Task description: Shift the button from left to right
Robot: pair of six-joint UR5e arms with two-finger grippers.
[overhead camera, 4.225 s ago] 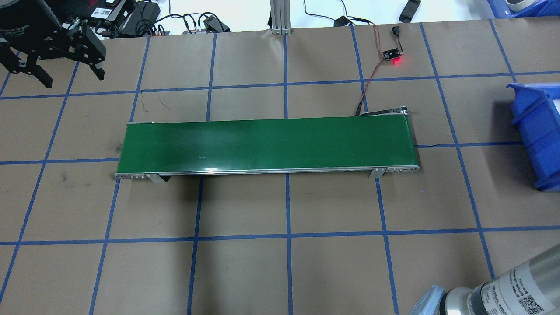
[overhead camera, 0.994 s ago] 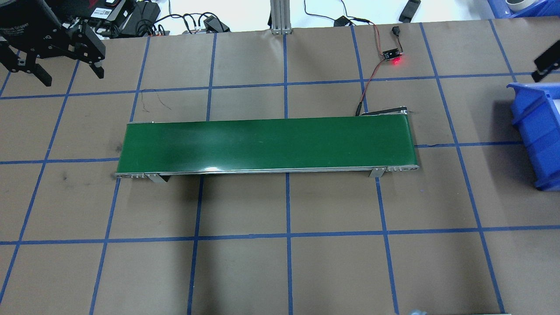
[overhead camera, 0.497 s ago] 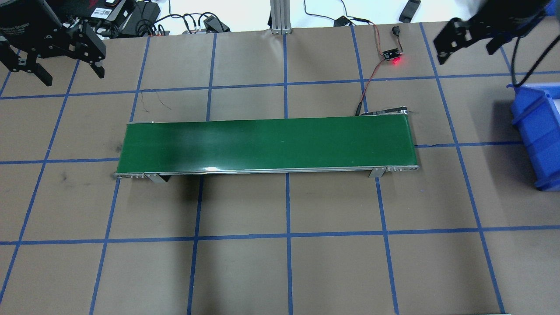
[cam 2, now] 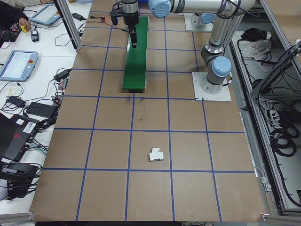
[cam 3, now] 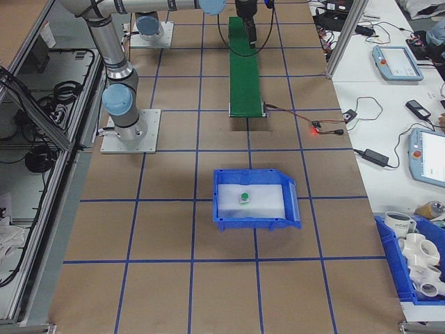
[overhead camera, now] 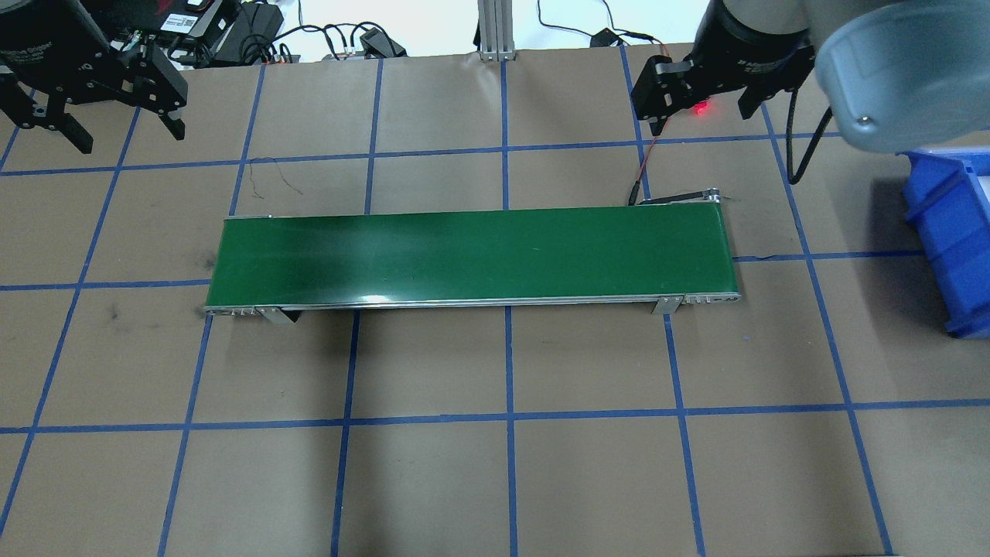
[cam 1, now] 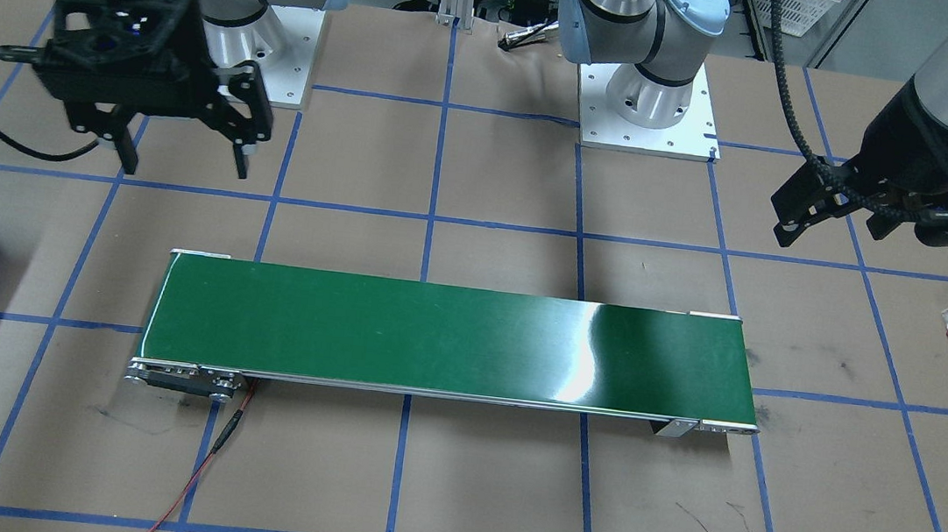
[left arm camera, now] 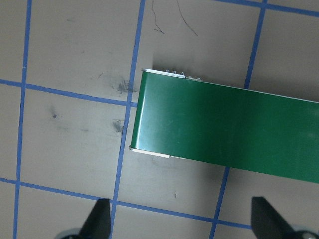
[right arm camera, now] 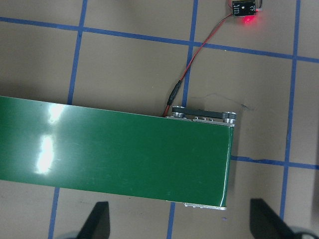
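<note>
The button (cam 3: 244, 197) sits in the blue bin (cam 3: 256, 219) on the tabletop (cam 3: 174, 229) — well apart from both arms. Left pincer (overhead camera: 116, 128) and right pincer (cam 1: 183, 158) both gape wide and empty, each above one end of the green belt (overhead camera: 472, 255).

The button (cam 3: 245, 197) has a round green cap on a light base. It rests inside the blue bin (cam 3: 225, 222), near the middle of the bin floor.
</note>
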